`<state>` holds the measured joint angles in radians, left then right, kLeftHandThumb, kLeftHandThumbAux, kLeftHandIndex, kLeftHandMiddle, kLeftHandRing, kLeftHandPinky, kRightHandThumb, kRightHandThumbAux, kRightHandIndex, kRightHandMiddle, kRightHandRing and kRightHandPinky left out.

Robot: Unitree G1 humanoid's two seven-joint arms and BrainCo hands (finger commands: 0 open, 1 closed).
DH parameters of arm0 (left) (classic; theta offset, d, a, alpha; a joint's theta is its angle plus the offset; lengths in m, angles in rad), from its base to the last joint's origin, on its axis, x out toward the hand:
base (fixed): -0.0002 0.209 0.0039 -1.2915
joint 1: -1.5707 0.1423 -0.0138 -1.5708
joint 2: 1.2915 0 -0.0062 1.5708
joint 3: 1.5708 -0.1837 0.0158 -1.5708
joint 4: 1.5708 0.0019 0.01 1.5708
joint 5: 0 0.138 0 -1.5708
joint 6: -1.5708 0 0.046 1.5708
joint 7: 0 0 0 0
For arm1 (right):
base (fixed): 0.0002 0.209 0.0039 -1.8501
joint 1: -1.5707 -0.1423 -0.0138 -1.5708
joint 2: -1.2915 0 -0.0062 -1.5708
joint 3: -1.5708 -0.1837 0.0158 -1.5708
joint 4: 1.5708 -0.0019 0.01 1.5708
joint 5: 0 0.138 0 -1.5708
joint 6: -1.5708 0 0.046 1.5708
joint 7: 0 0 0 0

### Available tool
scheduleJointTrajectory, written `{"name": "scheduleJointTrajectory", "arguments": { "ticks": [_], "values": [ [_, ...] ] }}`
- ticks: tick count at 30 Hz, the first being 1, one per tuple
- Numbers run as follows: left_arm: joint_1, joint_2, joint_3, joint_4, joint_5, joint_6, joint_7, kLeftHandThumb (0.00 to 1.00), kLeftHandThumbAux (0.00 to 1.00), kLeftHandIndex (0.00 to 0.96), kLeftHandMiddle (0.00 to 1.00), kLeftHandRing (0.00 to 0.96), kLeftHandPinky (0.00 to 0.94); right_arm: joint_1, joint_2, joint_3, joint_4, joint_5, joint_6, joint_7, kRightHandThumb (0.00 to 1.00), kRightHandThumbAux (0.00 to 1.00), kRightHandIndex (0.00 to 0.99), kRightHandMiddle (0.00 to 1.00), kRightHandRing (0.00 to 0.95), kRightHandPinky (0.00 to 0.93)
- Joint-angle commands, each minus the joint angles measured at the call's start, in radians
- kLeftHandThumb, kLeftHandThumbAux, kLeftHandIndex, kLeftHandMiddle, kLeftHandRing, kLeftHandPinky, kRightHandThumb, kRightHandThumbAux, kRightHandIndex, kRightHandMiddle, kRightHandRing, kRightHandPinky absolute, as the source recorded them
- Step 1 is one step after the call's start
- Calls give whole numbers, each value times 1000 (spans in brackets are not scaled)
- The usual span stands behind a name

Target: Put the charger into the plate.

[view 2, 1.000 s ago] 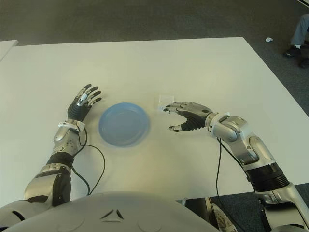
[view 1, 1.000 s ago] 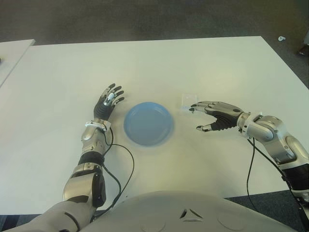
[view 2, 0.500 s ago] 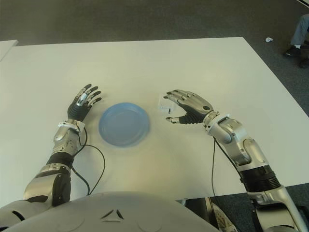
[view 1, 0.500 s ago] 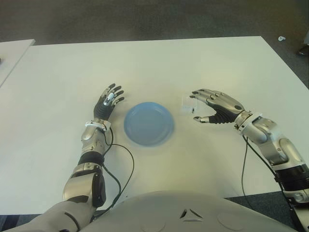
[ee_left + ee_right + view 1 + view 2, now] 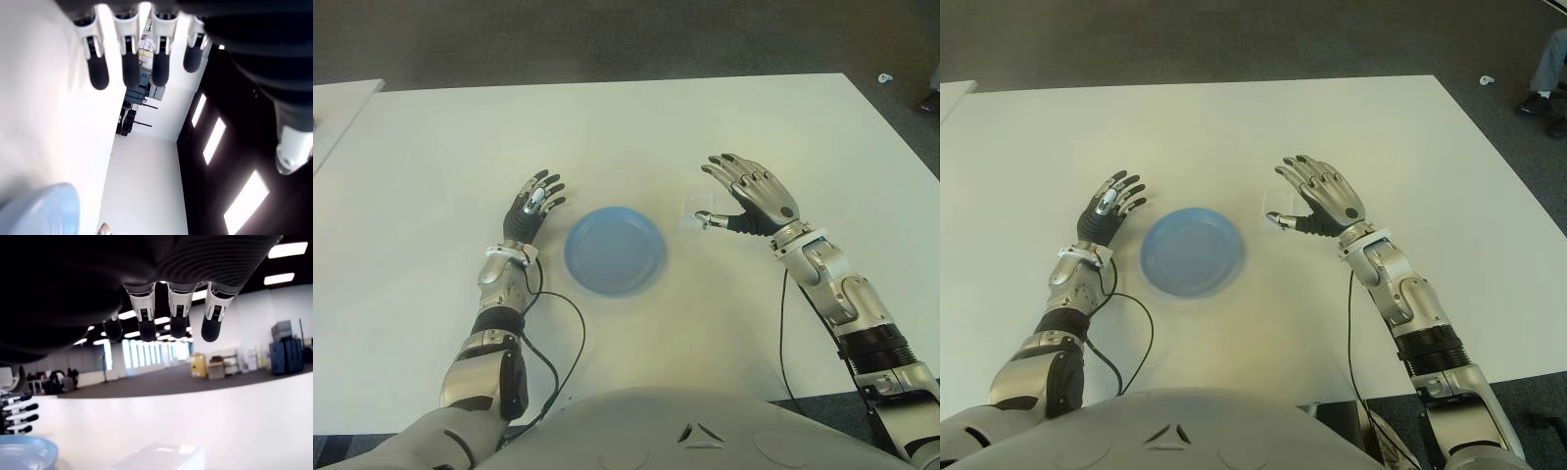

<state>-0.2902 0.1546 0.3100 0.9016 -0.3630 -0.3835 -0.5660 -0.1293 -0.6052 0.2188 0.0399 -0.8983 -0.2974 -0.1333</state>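
A: Well, any writing?
B: None legible. The charger [image 5: 695, 208], a small white block, lies flat on the table [image 5: 724, 127], just right of the blue plate [image 5: 615, 251].
A: Hands?
B: Right hand [image 5: 747, 197] raised beside the charger, fingers spread wide, empty. Left hand [image 5: 534, 204] left of the plate, fingers extended, empty.

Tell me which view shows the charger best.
Right wrist view: the charger sits close and unobstructed under the open right hand. Both eye views show only a faint white block beside the thumb, right of the plate. Left wrist view misses it.
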Motion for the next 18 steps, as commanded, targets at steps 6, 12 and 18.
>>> {"name": "scheduleJointTrajectory", "arguments": {
  "ticks": [6,12,18],
  "values": [
    [61,-21,-2,21,6,39,10,21,547,156,190,210,249,-67,17,68,136,-39,8,-17,306,95,0,0,0,0],
    [69,-23,-2,6,7,38,16,24,546,164,194,213,251,-109,22,114,237,-48,-13,-56,344,96,0,0,0,0],
    [71,-21,-2,-1,7,45,17,33,543,160,195,216,255,-147,29,155,342,-47,-35,-96,361,95,0,0,0,0]
  ]
}}
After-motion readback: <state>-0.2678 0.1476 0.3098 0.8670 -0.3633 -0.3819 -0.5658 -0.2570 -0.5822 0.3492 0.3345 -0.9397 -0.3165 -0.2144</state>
